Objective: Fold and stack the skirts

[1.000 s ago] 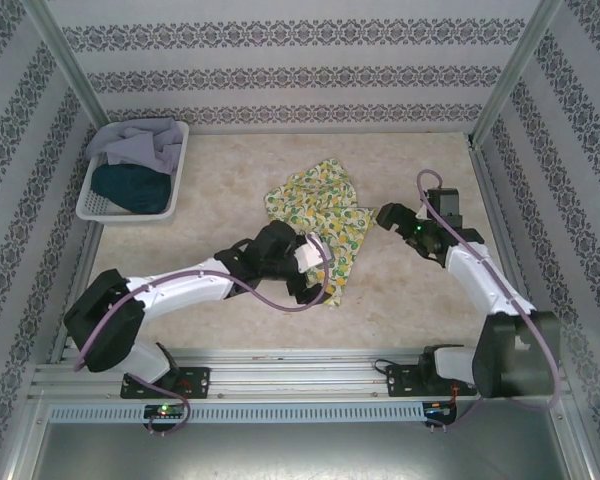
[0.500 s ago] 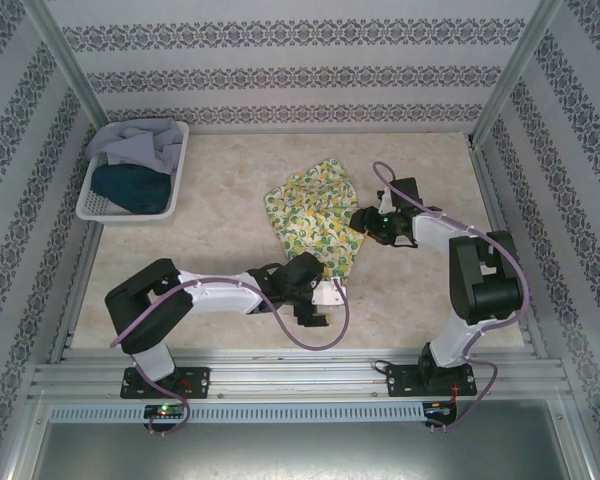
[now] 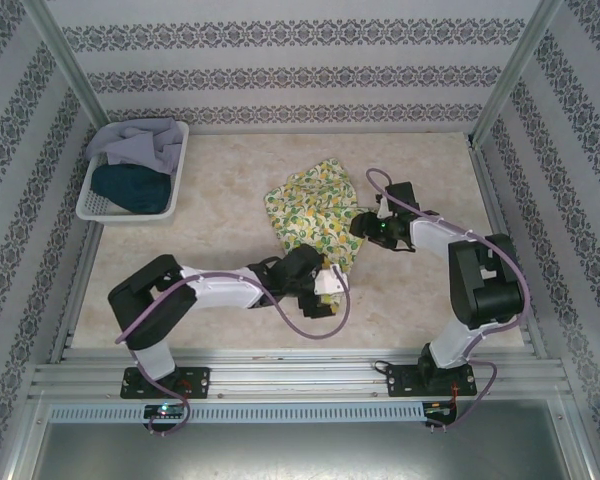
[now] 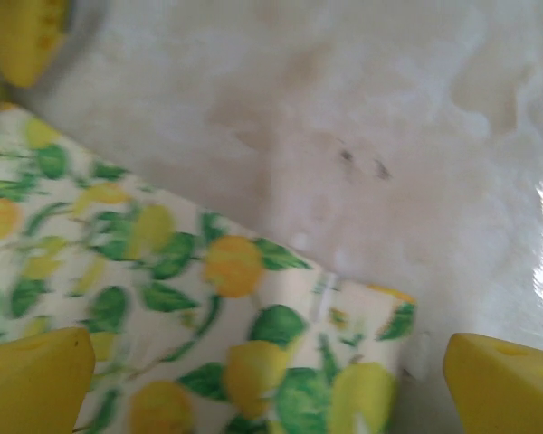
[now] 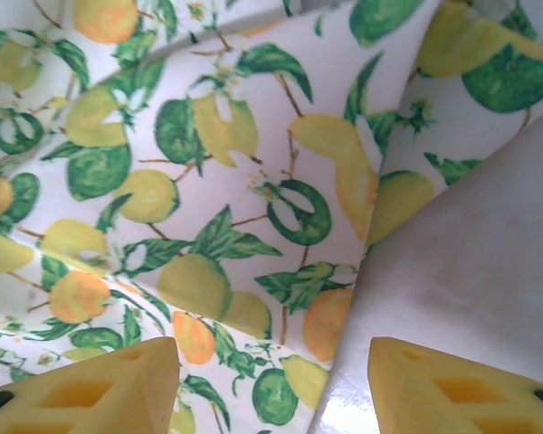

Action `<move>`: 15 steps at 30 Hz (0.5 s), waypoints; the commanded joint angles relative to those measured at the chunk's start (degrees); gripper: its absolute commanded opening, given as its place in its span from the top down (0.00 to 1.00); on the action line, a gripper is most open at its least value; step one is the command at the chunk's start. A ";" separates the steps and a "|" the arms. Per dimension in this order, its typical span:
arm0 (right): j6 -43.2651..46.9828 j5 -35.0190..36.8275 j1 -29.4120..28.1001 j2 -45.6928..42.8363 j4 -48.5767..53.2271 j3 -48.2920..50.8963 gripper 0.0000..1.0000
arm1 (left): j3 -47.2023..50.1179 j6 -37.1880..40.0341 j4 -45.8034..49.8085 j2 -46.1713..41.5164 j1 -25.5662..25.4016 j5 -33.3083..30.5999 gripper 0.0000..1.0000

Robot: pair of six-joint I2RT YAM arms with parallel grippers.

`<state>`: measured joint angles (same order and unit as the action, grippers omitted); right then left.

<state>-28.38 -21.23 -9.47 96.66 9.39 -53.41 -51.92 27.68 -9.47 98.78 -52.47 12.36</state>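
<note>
Folding, skirt 1: yellow skirt (image 3: 315, 215) lies crumpled mid-tabletop (image 3: 230, 210). Left gripper (image 3: 325, 288) is spread apart over its near corner, and right gripper (image 3: 363, 228) is spread apart at its right edge (neither clamped yet). Next, likely: both close on cloth, then pull it flat. Count: 3 skirts, with grey-lavender skirt (image 3: 140, 145) and teal skirt (image 3: 130, 188) in 1 basket (image 3: 178, 170); 2 grippers.

Yellow skirt (image 3: 310, 212) crumpled mid-table; left gripper (image 3: 330, 280) at its near corner, right gripper (image 3: 361, 228) at its right edge. Basket (image 3: 179, 170) holds grey skirt (image 3: 140, 143), teal skirt (image 3: 130, 187).
</note>
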 commanded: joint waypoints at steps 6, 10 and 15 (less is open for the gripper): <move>-8.47 -5.36 0.16 3.54 -10.59 4.03 0.39 | -5.11 -2.25 -4.38 -0.11 7.53 5.76 0.00; -11.37 -9.16 0.05 4.88 -18.15 5.84 0.39 | -8.64 -0.57 -3.83 2.82 11.27 9.03 0.00; -14.38 -13.29 0.00 4.74 -29.80 9.12 0.47 | -12.04 1.78 -4.37 5.63 15.75 12.82 0.00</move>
<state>-39.72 -30.39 -9.06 101.08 -10.63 -46.02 -61.49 26.72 -12.19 103.37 -38.39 21.12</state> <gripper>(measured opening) 0.543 0.997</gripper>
